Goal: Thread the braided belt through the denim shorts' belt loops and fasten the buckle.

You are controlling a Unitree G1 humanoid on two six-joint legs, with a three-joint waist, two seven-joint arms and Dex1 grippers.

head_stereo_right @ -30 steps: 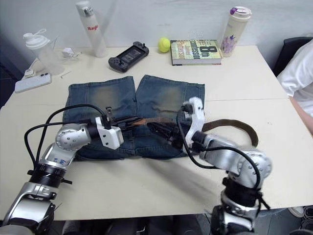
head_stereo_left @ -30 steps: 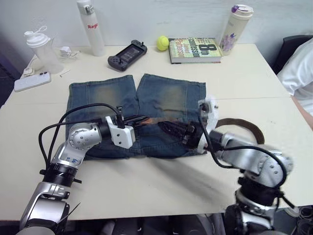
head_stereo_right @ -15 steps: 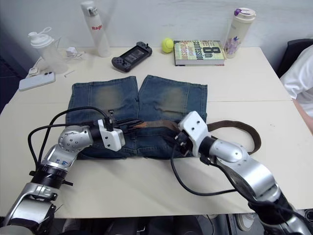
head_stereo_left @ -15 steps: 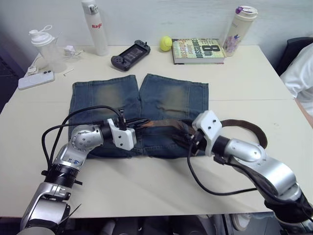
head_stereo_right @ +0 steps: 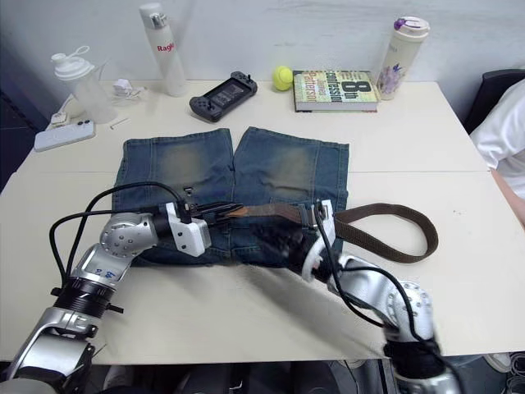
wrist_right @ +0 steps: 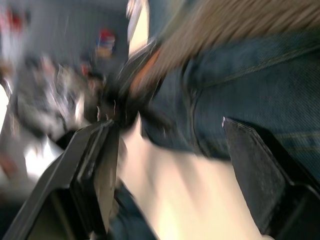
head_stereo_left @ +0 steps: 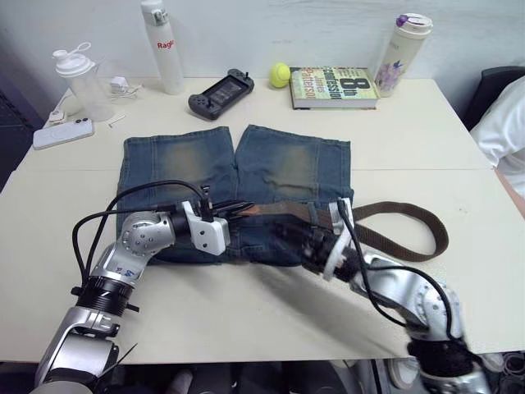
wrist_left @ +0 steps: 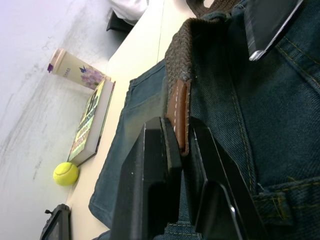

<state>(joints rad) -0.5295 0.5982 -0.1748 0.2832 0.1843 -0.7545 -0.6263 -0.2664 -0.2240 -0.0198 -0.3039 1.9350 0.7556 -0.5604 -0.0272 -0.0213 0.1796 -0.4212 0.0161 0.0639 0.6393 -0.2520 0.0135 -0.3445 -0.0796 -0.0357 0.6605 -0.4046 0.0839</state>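
The denim shorts (head_stereo_left: 205,164) lie flat on the table with the waistband toward me. The braided belt (head_stereo_left: 402,215) runs along the waistband and curls out in a loop on the table to the right. My left gripper (head_stereo_left: 235,211) is shut on the belt's brown leather tip (wrist_left: 179,117) at the middle of the waistband. Open and blurred, my right gripper (head_stereo_left: 297,240) is low over the waistband's right half, just below the belt, its fingers (wrist_right: 97,165) spread wide over denim. I cannot make out the buckle.
Along the far edge stand a white bottle (head_stereo_left: 162,45), a game controller (head_stereo_left: 220,82), a tennis ball (head_stereo_left: 281,74), a book (head_stereo_left: 334,86) and a floral tumbler (head_stereo_left: 402,45). A shaker bottle (head_stereo_left: 78,74) and phone (head_stereo_left: 56,133) sit far left. A person's white sleeve (head_stereo_left: 510,123) is at the right.
My right arm has dropped and its gripper has slid off the belt toward the waistband's near edge. The left gripper still holds the belt tip. The camera shifted slightly.
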